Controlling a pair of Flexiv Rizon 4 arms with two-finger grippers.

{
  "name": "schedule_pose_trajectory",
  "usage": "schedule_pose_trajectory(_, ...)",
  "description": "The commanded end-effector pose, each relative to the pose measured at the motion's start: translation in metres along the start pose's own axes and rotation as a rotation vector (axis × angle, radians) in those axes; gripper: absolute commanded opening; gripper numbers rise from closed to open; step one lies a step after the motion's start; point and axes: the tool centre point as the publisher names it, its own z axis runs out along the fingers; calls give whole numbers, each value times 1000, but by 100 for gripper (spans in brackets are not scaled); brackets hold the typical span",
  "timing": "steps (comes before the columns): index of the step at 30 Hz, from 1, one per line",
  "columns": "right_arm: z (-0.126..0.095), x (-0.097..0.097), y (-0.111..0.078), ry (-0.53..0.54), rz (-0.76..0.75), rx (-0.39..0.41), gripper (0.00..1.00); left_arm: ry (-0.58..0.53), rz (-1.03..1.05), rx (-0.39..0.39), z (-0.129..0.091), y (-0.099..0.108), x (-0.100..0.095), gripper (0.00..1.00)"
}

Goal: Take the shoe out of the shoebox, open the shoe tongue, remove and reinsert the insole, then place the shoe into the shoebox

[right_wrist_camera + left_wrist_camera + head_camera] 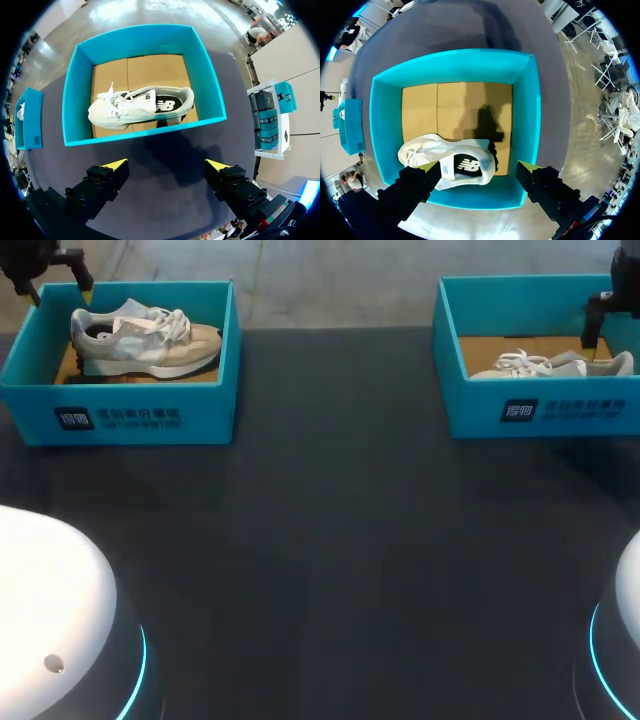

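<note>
On one table [330,540], two shoeboxes are counted at its far corners, the left shoebox [130,418] and the right shoebox [545,410], with two shoes, the left shoe [145,340] and the right shoe [555,366], and two grippers, the left gripper [480,167] and the right gripper [167,164].

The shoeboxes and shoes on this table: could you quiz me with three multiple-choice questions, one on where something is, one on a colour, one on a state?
1. Where is the left shoe?
A. on the bare tabletop
B. in the left shoebox
C. in a gripper

2. What colour is the right shoebox?
A. red
B. white
C. teal

3. How is the right gripper?
A. open, holding nothing
B. shut on a shoe
C. shut on a box wall

Answers:
1 B: it lies on the box's cardboard floor.
2 C: its walls are teal.
3 A: its yellow tips stand apart over the table, with the right shoe ahead in the box.
</note>
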Motion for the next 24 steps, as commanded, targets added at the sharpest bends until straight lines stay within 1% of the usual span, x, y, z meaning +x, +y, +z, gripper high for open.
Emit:
schedule_pose_trajectory(1,0,0,-1,0,1,-1,100,-5,9,20,5,9,5,100)
schedule_pose_trajectory(5,0,0,-1,0,1,-1,100,-4,17,18,11,7,8,100)
schedule_pose_trajectory(9,0,0,-1,0,1,-1,100,2,14,17,17,12,12,100)
schedule_pose_trajectory(13,0,0,-1,0,1,-1,100,8,18,13,19,17,15,100)
schedule_pose_trajectory(17,0,0,-1,0,1,-1,100,10,17,16,21,26,16,100)
schedule_pose_trajectory(24,0,0,-1,0,1,-1,100,10,17,16,21,26,16,100)
